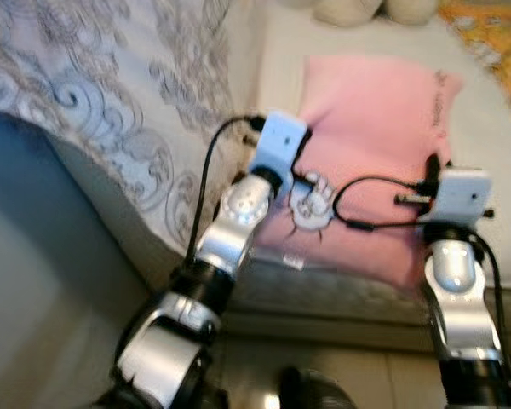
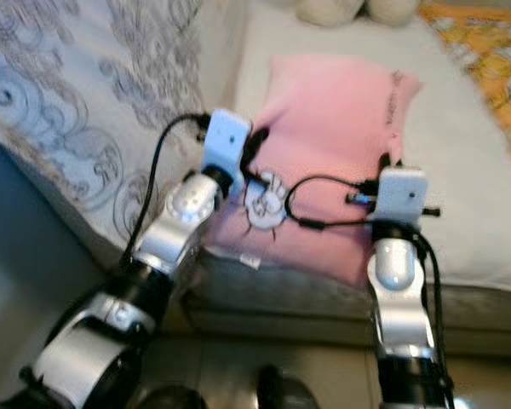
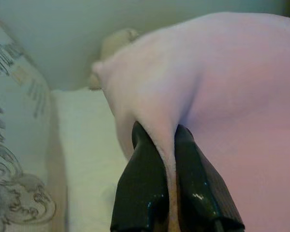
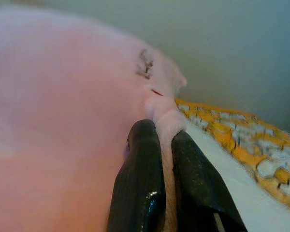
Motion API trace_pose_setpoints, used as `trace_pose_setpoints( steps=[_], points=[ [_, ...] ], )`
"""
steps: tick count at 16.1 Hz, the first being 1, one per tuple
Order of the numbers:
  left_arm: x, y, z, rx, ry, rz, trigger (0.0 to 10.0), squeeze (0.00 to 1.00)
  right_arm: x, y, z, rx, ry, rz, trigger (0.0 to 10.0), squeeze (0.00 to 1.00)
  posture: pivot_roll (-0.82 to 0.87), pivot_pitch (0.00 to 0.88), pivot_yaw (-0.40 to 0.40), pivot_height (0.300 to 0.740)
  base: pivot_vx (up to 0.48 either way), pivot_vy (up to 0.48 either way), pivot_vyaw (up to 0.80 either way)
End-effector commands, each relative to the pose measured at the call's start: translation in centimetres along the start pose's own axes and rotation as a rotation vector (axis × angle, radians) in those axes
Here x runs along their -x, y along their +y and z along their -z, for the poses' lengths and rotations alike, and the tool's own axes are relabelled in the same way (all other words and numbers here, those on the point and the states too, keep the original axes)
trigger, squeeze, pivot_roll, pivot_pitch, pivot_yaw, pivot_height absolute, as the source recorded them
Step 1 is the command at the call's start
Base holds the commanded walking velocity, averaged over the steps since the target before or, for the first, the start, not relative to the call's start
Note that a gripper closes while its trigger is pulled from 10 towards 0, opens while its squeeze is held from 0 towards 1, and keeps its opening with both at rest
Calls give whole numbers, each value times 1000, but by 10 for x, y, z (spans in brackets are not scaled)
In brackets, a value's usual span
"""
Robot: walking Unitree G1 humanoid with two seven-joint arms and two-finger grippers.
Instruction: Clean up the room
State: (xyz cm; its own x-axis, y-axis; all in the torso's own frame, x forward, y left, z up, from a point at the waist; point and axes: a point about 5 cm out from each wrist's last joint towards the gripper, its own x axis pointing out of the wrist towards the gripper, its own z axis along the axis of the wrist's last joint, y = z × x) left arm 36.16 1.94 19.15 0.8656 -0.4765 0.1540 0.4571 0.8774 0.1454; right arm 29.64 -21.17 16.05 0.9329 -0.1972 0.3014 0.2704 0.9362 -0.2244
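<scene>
Gripping the pink pillow (image 1: 370, 136) over the bed (image 1: 494, 170): left end effector (image 3: 168, 140) and right end effector (image 4: 159, 133) each pinch an edge fold between nearly closed fingers. Moving both together at equal height should keep the fabric from slipping free.

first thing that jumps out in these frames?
The big soft pink pillow held up over the white bed, with both silver arms reaching onto it. The left gripper pinches a fold at its left edge; the right gripper pinches its right edge. A grey swirl-patterned quilt drapes to the left.
</scene>
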Motion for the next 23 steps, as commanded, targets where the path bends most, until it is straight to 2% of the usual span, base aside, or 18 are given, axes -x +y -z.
trace_pose_setpoints(
  steps=[1, 3, 5, 8, 12, 20, 22, 23],
  points=[
    [-1, 16, -7, 9, -37, -60, 10000, 0, -5, -9, -3, 7, -8, 33, 10000, 0, -1, 22, 27, 740, 0, 0, 0],
    [-5, 15, -10, 10, -54, -13, 10000, 0, -5, -8, -2, 12, -6, 27, 10000, 0, -16, 25, 27, 740, 240, 0, 0],
    [-8, 15, -12, 14, -55, -12, 10000, 0, -4, -7, -2, 14, -3, 19, 10000, 0, -22, 26, 29, 740, 480, 0, 0],
    [-13, 21, -11, 49, -39, -69, 10000, 0, -14, -4, 1, -4, 16, -20, 10000, 0, -34, 23, 31, 740, 480, 0, 0],
    [-19, 29, -15, 40, -39, -102, 10000, 0, -31, -3, -8, -2, -17, -34, 10000, 0, -26, 21, 24, 740, 480, 0, 0],
    [-25, 35, -20, 22, -42, -126, 10000, 0, -40, 3, -7, -10, -18, -65, 10000, 0, -23, 29, 18, 740, 480, 0, 0],
    [-28, 38, -20, -15, -2, -136, 10000, 0, -47, 2, -1, -28, 14, -65, 10000, 0, -9, 43, 17, 740, 0, 0, 0],
    [-31, 43, -24, -65, 15, -152, 10000, 0, -55, 2, 2, -48, 44, -72, 10000, 0, 4, 58, 13, 740, 0, 0, 0]
  ],
)
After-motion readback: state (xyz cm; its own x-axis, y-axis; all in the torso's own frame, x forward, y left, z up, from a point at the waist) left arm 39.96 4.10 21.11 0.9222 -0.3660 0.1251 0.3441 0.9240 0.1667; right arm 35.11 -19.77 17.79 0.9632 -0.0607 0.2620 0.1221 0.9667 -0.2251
